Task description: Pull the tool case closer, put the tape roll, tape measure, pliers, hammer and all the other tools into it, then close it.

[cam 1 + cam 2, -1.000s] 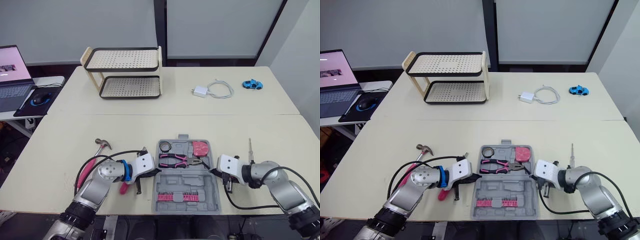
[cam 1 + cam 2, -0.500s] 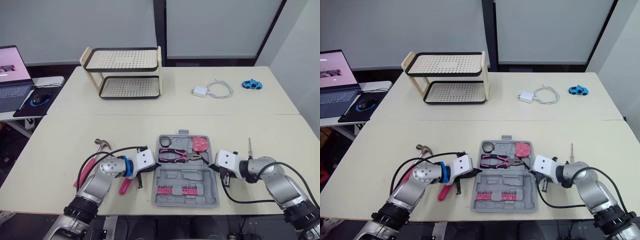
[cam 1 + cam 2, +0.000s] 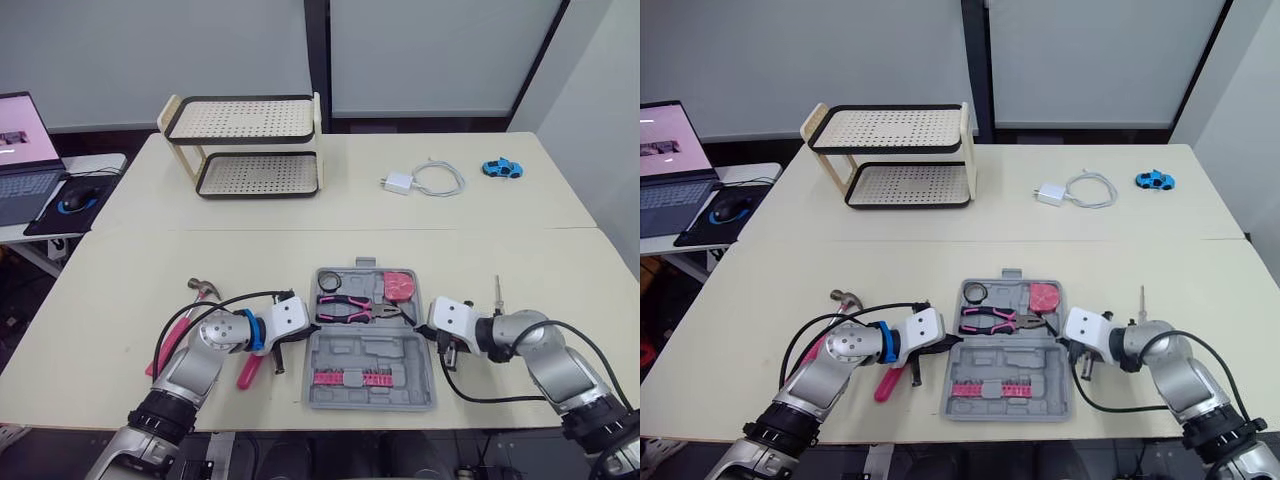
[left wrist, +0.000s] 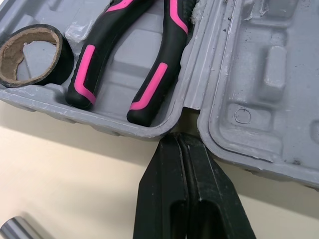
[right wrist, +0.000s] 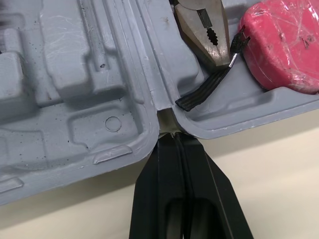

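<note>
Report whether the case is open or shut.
Open: the case lies spread flat, both halves facing up, with pliers, tape roll and tape measure visible inside.

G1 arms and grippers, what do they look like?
Left arm and right arm: silver-grey metal, each with a looping black cable. White boxy wrist housings; blue ring on the left. Left gripper and right gripper: two black tapered fingers each.

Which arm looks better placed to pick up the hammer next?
Left. The hammer lies on the table left of the tool case, near the left gripper, which is shut at the case's left edge. The right gripper sits across the case.
</note>
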Action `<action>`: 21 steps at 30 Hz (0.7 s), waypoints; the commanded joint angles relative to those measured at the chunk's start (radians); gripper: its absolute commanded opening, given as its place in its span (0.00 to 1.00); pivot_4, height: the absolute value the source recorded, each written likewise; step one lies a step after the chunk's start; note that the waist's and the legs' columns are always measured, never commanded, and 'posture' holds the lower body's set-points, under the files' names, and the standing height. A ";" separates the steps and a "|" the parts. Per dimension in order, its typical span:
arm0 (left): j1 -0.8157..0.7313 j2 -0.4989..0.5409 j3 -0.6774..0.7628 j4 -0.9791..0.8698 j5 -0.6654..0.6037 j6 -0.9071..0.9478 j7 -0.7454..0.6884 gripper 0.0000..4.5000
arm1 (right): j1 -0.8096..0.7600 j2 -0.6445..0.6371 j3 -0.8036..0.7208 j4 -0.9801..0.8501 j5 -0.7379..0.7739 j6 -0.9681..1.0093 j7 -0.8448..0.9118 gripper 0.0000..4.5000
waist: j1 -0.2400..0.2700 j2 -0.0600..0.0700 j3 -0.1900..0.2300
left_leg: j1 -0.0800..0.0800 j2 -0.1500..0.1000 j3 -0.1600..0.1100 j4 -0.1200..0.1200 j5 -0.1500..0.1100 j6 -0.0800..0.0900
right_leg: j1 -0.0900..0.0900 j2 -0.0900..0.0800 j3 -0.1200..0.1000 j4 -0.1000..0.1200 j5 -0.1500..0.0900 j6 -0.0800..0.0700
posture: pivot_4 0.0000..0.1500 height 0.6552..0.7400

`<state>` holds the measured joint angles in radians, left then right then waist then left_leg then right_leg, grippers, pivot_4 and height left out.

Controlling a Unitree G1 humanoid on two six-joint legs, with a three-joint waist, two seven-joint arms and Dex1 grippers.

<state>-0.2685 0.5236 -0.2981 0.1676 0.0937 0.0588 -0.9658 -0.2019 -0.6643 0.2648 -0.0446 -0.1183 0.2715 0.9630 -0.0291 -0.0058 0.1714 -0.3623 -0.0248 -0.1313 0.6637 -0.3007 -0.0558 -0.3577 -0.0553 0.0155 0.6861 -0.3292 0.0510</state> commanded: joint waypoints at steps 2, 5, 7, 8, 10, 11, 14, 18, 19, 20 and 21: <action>-0.004 -0.021 -0.025 0.001 0.008 -0.004 0.015 0.01 | -0.018 0.029 0.030 -0.045 0.018 -0.033 0.008 0.00 | 0.000 0.000 0.000 | 0.000 0.000 0.000 0.000 0.000 0.000 | 0.000 0.000 0.000 0.000 0.000 0.000 | 1.00 1.00; -0.005 -0.021 -0.025 0.002 0.008 -0.005 0.015 0.01 | -0.017 0.031 0.028 -0.046 0.016 -0.033 0.007 0.00 | 0.000 0.000 0.000 | 0.000 0.000 0.000 0.000 0.000 0.000 | 0.000 0.000 0.000 0.000 0.000 0.000 | 1.00 1.00; -0.005 -0.019 -0.026 0.003 0.009 -0.007 0.013 0.01 | -0.016 0.032 0.027 -0.047 0.014 -0.031 0.008 0.00 | 0.000 0.000 0.000 | 0.000 0.000 0.000 0.000 0.000 0.000 | 0.000 0.000 0.000 0.000 0.000 0.000 | 1.00 1.00; -0.004 -0.018 -0.026 0.003 0.008 -0.007 0.012 0.01 | -0.015 0.031 0.027 -0.048 0.012 -0.028 0.007 0.00 | 0.000 0.000 0.000 | 0.000 0.000 0.000 0.000 0.000 0.000 | 0.000 0.000 0.000 0.000 0.000 0.000 | 1.00 1.00; -0.003 -0.014 -0.025 0.003 0.010 -0.009 0.010 0.01 | -0.014 0.027 0.023 -0.052 0.006 -0.016 0.001 0.00 | 0.000 0.000 0.000 | 0.000 0.000 0.000 0.000 0.000 0.000 | 0.000 0.000 0.000 0.000 0.000 0.000 | 1.00 1.00; -0.002 -0.010 -0.025 0.001 0.011 -0.008 0.007 0.01 | -0.014 0.024 0.019 -0.054 0.004 -0.011 -0.002 0.00 | 0.000 0.000 0.000 | 0.000 0.000 0.000 0.000 0.000 0.000 | 0.000 0.000 0.000 0.000 0.000 0.000 | 1.00 1.00; 0.002 0.006 -0.017 -0.008 0.007 -0.003 0.001 0.01 | -0.008 -0.001 0.001 -0.068 -0.010 0.006 -0.011 0.00 | 0.000 0.000 0.000 | 0.000 0.000 0.000 0.000 0.000 0.000 | 0.000 0.000 0.000 0.000 0.000 0.000 | 1.00 1.00; 0.017 0.036 0.010 -0.033 -0.005 -0.004 -0.005 0.01 | 0.008 -0.052 -0.021 -0.109 -0.057 0.022 -0.039 0.00 | 0.000 0.000 0.000 | -0.001 0.000 0.000 0.000 0.000 0.000 | 0.000 0.000 0.000 0.000 0.000 0.000 | 1.00 1.00; 0.022 0.043 0.017 -0.042 -0.010 -0.002 -0.008 0.01 | 0.012 -0.059 -0.029 -0.124 -0.059 0.032 -0.045 0.00 | 0.000 0.000 0.000 | -0.001 0.000 0.000 0.000 0.000 0.000 | 0.000 0.000 0.000 -0.001 0.000 0.000 | 1.00 1.00; 0.026 0.051 0.025 -0.051 -0.018 -0.001 -0.009 0.01 | 0.019 -0.071 -0.037 -0.143 -0.060 0.044 -0.046 0.00 | 0.000 0.000 0.000 | -0.001 0.000 0.000 -0.001 0.000 0.000 | 0.000 0.000 0.000 -0.002 0.000 0.000 | 1.00 1.00; 0.031 0.057 0.033 -0.059 -0.029 -0.004 -0.011 0.01 | 0.030 -0.083 -0.044 -0.161 -0.059 0.056 -0.044 0.00 | 0.000 0.000 0.000 | -0.001 0.000 0.000 -0.001 0.000 0.000 | 0.000 0.000 0.000 -0.003 0.000 0.000 | 1.00 1.00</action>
<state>-0.2495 0.5627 -0.2915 0.1367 0.0824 0.0577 -0.9723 -0.1828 -0.7292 0.2509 -0.1531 -0.1751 0.3106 0.9252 -0.0293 -0.0057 0.1714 -0.3635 -0.0244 -0.1317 0.6621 -0.3007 -0.0559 -0.3581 -0.0554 0.0155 0.6824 -0.3292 0.0510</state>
